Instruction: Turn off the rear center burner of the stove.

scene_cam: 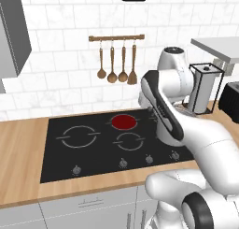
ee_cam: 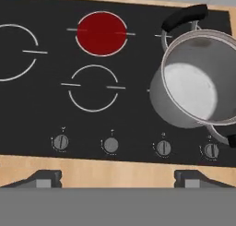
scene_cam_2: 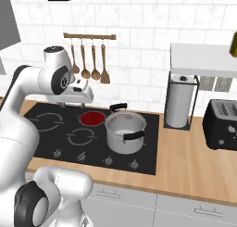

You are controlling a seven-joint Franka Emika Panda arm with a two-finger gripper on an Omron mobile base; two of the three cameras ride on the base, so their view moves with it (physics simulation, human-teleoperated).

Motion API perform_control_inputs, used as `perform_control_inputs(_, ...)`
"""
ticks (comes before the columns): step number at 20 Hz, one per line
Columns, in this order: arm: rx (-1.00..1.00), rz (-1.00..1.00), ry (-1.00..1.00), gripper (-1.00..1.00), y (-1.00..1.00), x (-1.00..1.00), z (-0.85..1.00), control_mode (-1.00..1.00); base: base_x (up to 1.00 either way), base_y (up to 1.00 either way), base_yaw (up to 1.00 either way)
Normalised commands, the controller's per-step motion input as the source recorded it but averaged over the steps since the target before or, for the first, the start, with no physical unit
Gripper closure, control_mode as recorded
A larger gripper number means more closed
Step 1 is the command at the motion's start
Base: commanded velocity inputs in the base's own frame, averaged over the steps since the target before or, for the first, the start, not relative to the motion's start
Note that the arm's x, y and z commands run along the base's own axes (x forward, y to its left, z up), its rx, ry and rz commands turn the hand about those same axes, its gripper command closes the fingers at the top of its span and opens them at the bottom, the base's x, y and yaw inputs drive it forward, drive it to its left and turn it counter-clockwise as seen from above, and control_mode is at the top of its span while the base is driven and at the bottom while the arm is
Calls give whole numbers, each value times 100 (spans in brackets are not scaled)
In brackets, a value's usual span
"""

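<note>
The rear center burner (ee_cam: 101,33) glows as a solid red disc at the back of the stove (ee_cam: 37,110), a wide black glass cooktop set into a wooden counter (scene_cam: 23,130), while the grey ring marks around it sit unlit: a larger double-arc ring (ee_cam: 14,52) to its left and a like-sized grey ring (ee_cam: 93,87) directly in front of it. A silver pot (ee_cam: 198,84) with black handles stands on the right side of the glass, well clear of the red zone but close above the two right-hand knobs. Five small silver knobs (ee_cam: 110,145) line the front edge of the cooktop, and the red disc says the task is not yet done. The gripper (ee_cam: 117,178) hangs above the front edge, looking down on that row, its two dark fingertips (ee_cam: 44,179) spread wide apart and holding nothing. Which knob governs the rear center zone cannot be read from the tiny marks above each one; the third from the left, lying in line with the middle pair of burners and turned differently from its neighbours, looks the likeliest. A sound approach would be to descend squarely over that knob, close evenly on its rim, twist until the red fades, and stay clear of the pot's nearer handle. Wooden utensils (scene_cam: 116,64) hang from a rail on the white tiled wall behind.
</note>
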Motion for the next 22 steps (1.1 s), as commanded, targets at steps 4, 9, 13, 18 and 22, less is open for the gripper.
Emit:
perform_control_inputs(4, 0, 0, 42, -100, 0, -8, -97, -100, 0, 0, 0)
perform_control_inputs(9, 1, -1, 30, -100, 0, 0, -92, -100, 0, 0, 0)
perform_control_inputs(13, 6, -3, 16, -100, 0, 3, -83, -100, 0, 0, 0)
perform_control_inputs(18, 3, -4, 0, -100, 5, 26, -62, -100, 0, 0, 0)
perform_control_inputs(22, 0, -8, -8, -100, 6, 29, -63, -100, 0, 0, 0)
